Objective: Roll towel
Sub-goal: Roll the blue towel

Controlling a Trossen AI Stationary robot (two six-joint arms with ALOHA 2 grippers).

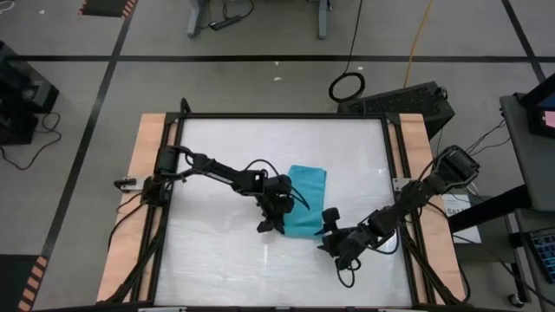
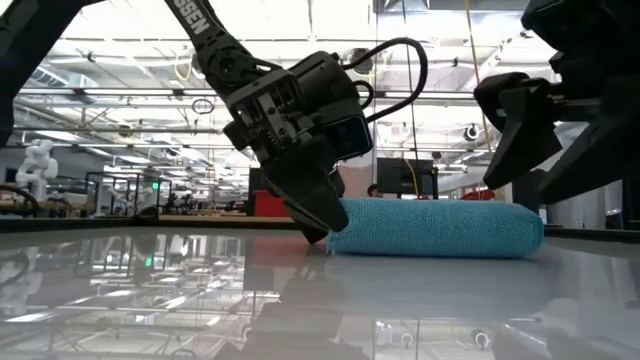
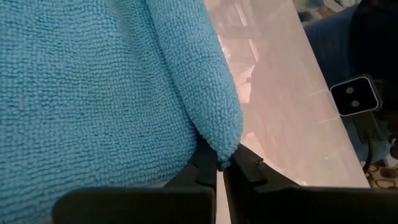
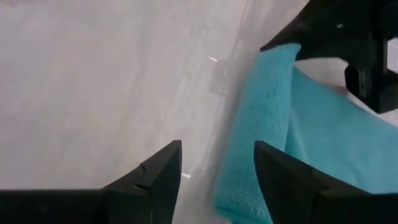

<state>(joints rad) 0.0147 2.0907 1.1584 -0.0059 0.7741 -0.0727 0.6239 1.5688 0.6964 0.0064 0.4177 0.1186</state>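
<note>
Left gripper [image 3: 219,169] pinches near edge of towel [image 1: 305,201], mid-table. Right gripper [image 4: 217,165], fingers spread, hovers beside the towel's other corner. Step: starting the roll. Next: right grips, both turn the edge over together.

Up top, the high camera looks straight down on the whole table [image 1: 217,251], both arms in frame. Down low, another sits at table-top height, looking level across the surface into the room behind, close on the towel [image 2: 435,228]. The left wrist camera is pressed right up against that towel [image 3: 93,106], past its own fingers [image 3: 208,171]. The right wrist camera sits a little farther back. All four views share the towel.
</note>
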